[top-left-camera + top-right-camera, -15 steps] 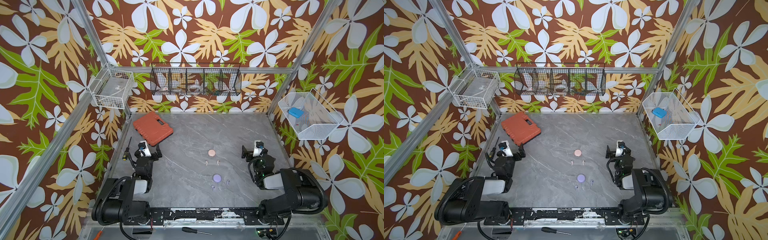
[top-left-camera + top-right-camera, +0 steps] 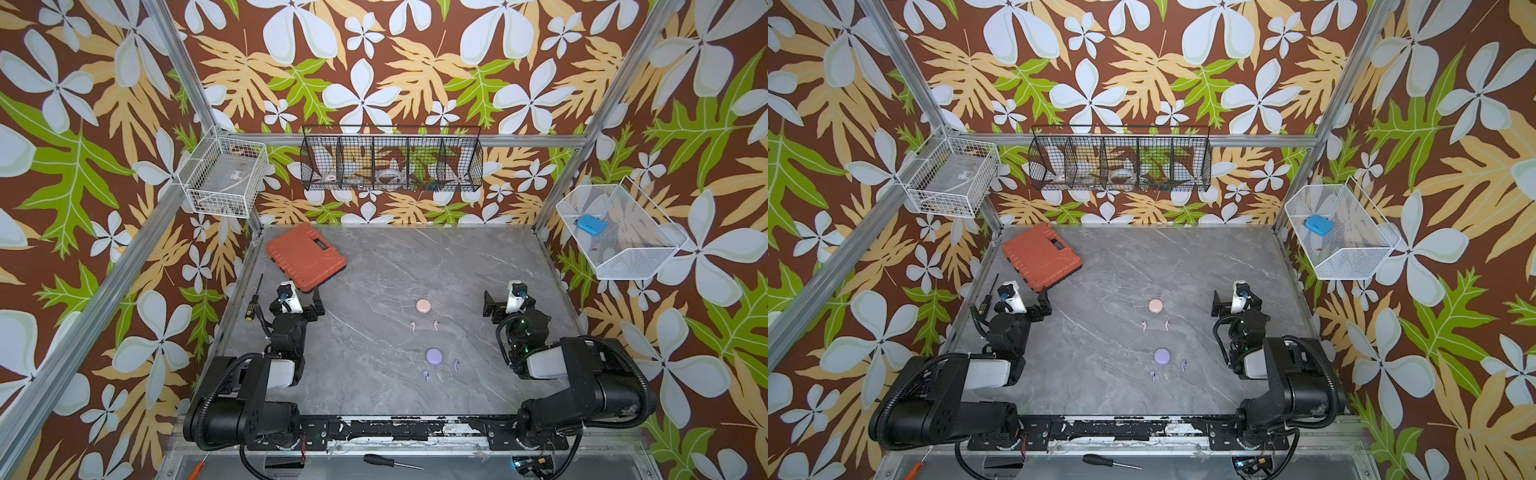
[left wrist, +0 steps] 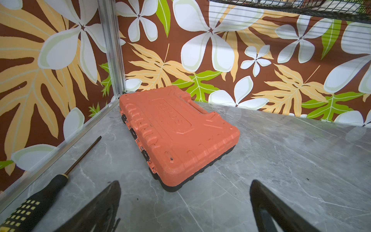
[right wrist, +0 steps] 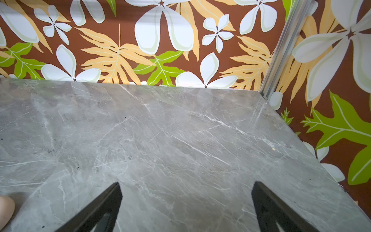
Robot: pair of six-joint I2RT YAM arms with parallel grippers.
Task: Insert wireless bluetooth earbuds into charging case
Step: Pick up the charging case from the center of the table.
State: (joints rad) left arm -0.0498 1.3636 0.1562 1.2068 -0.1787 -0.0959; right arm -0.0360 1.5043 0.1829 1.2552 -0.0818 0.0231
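**Left gripper** (image 3: 184, 183) and **right gripper** (image 4: 186, 183): black tapered jaws spread wide, both empty, poised low at opposite sides of the grey, marble-veined table (image 2: 374, 266). Between the two arms and well apart from both lie the four tiny stemmed buds. The pale pink earbuds (image 2: 413, 325) sit just beside the round pink case (image 2: 423, 305). The lavender earbuds (image 2: 426, 376) sit just beside the round lavender case (image 2: 434, 356). Both smooth, domed cases appear closed and no bud is seated, so the whole task seems still ahead. A ribbed orange tool case (image 2: 305, 259) occupies the far left corner.
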